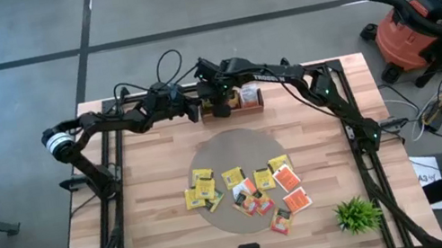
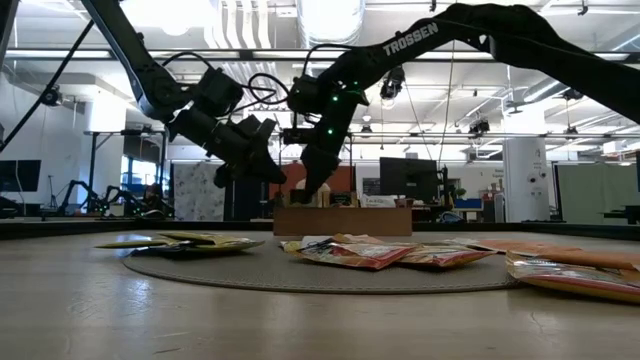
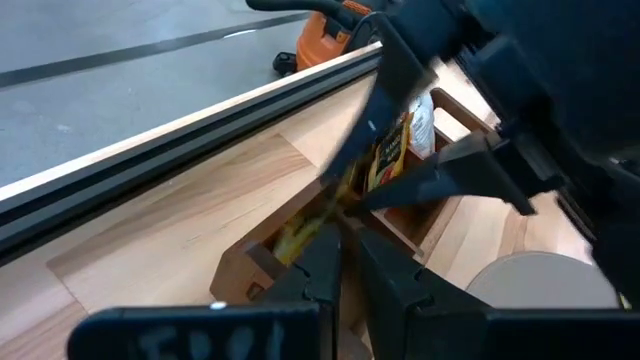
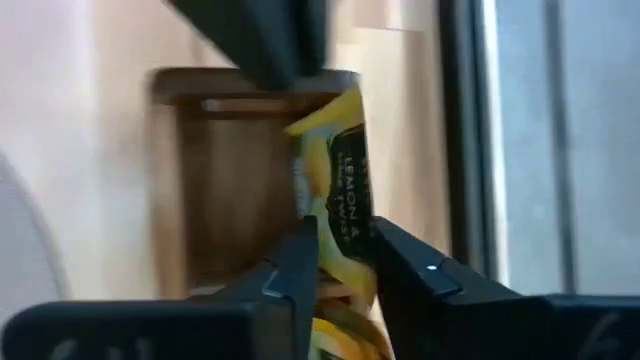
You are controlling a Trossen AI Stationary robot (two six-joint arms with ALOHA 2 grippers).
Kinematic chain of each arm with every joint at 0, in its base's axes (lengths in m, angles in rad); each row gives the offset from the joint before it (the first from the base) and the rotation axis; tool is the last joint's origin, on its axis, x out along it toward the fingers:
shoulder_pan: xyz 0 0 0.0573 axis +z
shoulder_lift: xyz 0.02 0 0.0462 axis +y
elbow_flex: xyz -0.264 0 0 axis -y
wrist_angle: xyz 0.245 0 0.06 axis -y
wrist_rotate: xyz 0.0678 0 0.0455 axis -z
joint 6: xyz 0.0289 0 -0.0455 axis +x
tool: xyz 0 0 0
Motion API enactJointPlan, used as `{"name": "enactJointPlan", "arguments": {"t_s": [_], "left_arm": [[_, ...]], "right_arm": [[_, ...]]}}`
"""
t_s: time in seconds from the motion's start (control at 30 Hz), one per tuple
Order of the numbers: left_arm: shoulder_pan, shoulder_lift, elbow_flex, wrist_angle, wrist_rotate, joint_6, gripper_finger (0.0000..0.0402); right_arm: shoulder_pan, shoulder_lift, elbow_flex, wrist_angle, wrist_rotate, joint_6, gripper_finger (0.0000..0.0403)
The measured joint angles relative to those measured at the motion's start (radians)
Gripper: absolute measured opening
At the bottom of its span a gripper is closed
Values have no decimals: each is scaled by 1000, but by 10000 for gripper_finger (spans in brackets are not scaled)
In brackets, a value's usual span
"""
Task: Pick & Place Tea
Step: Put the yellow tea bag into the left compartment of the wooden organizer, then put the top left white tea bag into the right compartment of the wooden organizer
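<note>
Right hand (image 4: 340, 275) is pinching one yellow tea packet (image 4: 338, 190) over the wooden tray (image 1: 232, 104); left hand (image 3: 347, 262), fingers together, is hovering beside.

Yellow tea packet (image 4: 338, 225) blurred — lower end cut off, tray (image 1: 232, 106) largely hidden under arms

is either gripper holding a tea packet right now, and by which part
The right gripper has a yellow tea packet between its fingers, by its lower edge, over the wooden tray. The left gripper beside it looks shut, holding nothing visible.
</note>
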Motion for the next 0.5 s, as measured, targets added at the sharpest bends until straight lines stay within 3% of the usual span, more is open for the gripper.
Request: {"name": "enactJointPlan", "arguments": {"t_s": [0.23, 0.5], "left_arm": [[0, 0, 0, 0, 0, 0, 30], [0, 0, -1, -31, 0, 0, 30]], "right_arm": [[-5, 1, 41, 48, 90, 42, 145], [-5, -1, 137, 22, 116, 52, 162]]}}
